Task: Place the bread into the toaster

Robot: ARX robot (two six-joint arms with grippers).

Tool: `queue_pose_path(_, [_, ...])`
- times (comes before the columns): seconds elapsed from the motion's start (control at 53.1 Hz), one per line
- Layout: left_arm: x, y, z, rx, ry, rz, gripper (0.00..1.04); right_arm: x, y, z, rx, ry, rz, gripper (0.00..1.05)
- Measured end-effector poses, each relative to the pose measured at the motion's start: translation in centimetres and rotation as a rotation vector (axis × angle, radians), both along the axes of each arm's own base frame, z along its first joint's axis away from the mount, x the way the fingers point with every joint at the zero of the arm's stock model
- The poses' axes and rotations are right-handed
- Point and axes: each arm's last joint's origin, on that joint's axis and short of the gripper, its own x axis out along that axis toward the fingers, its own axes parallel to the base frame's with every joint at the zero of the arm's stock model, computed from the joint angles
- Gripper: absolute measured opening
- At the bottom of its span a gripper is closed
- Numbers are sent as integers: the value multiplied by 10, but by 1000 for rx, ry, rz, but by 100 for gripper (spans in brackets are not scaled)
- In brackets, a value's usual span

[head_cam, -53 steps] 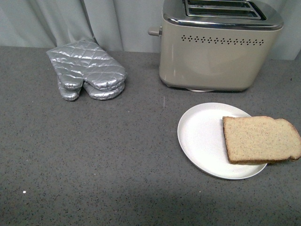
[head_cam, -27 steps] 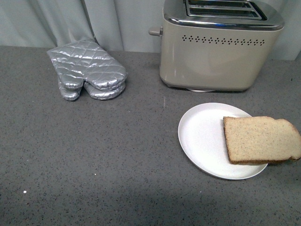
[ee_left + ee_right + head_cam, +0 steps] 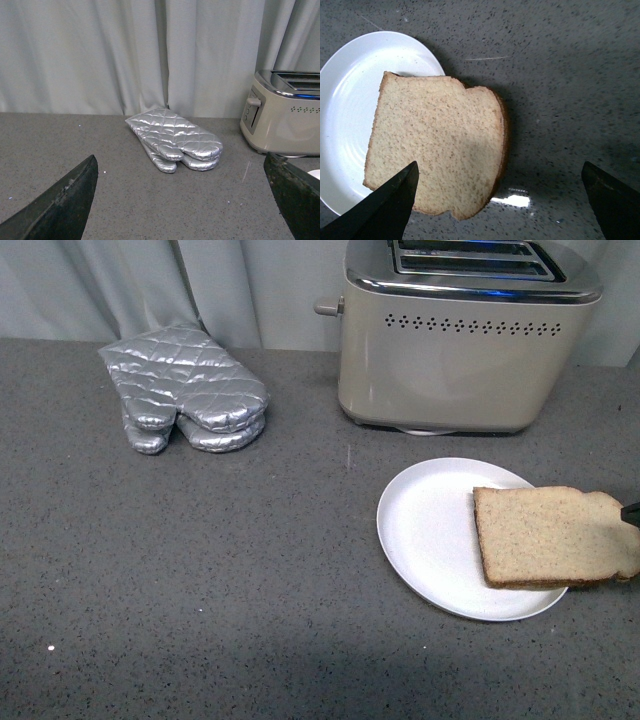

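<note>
While my right gripper (image 3: 499,167) is spread wide at table level beside it, the flat light-brown wholemeal bread slice (image 3: 555,535) lies lower right in the front frame, overhanging the round white plate (image 3: 400,540), long axis left-right; beige chrome-topped toaster (image 3: 470,350): upper right. Nearer arm: right.

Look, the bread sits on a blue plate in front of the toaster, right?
Not quite. The plate is white, not blue; the front view shows it. The bread does sit on it, in front of the toaster.
</note>
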Motion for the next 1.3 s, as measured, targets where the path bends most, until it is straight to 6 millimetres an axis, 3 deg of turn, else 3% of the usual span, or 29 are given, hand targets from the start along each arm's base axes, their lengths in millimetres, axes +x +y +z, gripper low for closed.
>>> queue_pose_path(0.245, [0, 0, 0, 0, 0, 0, 98, 14, -1, -26, 106, 89, -18, 95])
queue_pose_path(0.471, [0, 0, 0, 0, 0, 0, 98, 24, 15, -43, 168, 127, -42, 95])
queue_pose_path(0.866, [0, 0, 0, 0, 0, 0, 98, 33, 24, -44, 225, 171, -105, 34])
queue_pose_path(1.035, [0, 0, 0, 0, 0, 0, 98, 32, 24, -23, 234, 176, -123, 4])
queue_pose_path(1.299, [0, 0, 0, 0, 0, 0, 98, 27, 25, 22, 283, 156, -189, 2])
